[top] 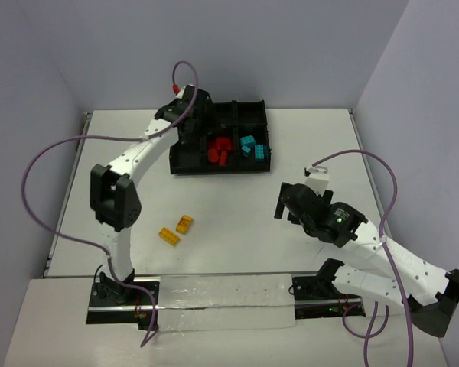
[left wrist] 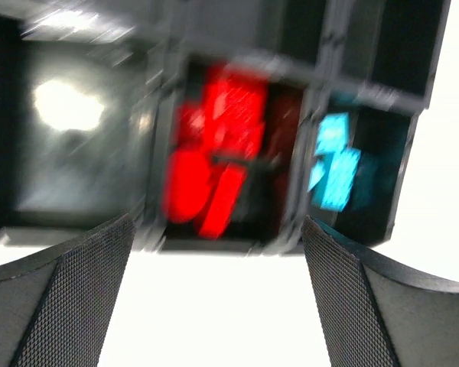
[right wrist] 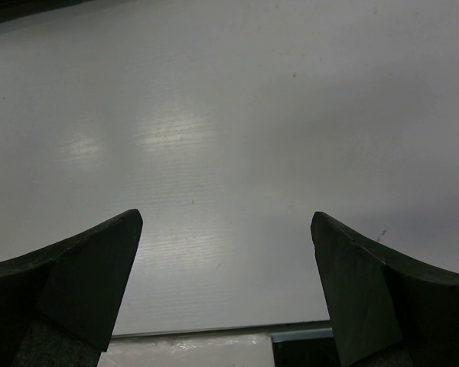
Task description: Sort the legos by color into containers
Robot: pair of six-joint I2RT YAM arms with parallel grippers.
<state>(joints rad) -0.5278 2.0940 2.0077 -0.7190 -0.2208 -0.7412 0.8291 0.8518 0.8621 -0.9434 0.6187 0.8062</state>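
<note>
The black divided tray (top: 214, 170) sits at the back of the table. Red legos (top: 219, 151) fill its front middle compartment and cyan legos (top: 250, 146) lie in the front right one. Two yellow legos (top: 185, 223) (top: 168, 236) lie on the table near the left arm. My left gripper (top: 190, 122) hangs over the tray's left side, hiding what lies beneath it. In the blurred left wrist view the left gripper (left wrist: 218, 245) is open and empty, with the red legos (left wrist: 218, 153) and cyan legos (left wrist: 335, 160) beyond. My right gripper (top: 284, 200) (right wrist: 226, 229) is open over bare table.
The tray's front left compartment (left wrist: 69, 153) shows only a bright glare spot. A clear plastic strip (top: 226, 302) lies between the arm bases at the near edge. Grey walls close in the table on three sides.
</note>
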